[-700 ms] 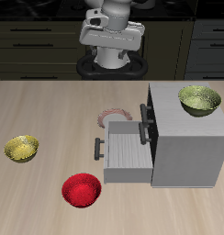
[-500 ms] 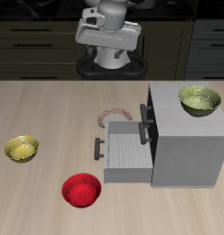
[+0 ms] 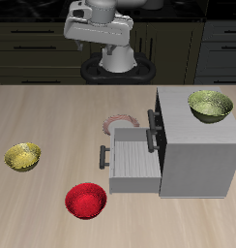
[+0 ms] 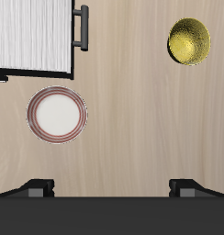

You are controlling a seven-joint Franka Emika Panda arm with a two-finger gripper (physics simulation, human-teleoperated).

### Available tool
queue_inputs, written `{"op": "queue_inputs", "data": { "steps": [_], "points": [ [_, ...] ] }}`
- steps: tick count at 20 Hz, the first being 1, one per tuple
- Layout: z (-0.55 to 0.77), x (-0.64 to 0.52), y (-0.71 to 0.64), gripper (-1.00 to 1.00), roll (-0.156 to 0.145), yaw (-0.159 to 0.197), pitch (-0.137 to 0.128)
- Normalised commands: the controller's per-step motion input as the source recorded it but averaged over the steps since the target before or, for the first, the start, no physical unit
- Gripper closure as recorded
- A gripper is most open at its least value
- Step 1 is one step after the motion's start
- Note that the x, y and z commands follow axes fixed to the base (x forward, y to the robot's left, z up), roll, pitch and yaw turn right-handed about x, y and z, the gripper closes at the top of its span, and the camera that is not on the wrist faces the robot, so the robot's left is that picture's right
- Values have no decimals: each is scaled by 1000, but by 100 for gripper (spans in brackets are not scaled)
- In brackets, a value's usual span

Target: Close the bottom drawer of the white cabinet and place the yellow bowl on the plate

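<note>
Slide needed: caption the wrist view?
Open grey bottom drawer, pink-rimmed round plate and ribbed golden-yellow bowl on wooden table.

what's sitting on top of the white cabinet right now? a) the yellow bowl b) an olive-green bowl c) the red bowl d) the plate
b: the olive-green bowl rests on the white cabinet, while the yellow bowl, red bowl and plate are all down on the table.

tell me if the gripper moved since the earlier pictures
Yes. In the exterior view the arm head carrying the gripper has swung sideways, away from the white cabinet and toward the yellow bowl's side of the table.
</note>
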Motion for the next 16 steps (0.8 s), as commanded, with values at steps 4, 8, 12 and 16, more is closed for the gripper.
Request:
{"op": "queue_inputs", "data": {
  "steps": [4, 8, 12, 16],
  "points": [
    [150, -151, -377, -100, -20, -26, -21],
    [82, -128, -392, -100, -39, -6, 2],
    [20, -69, -252, -100, -22, 18, 4],
    [28, -80, -238, -100, -33, 17, -8]
  ]
}}
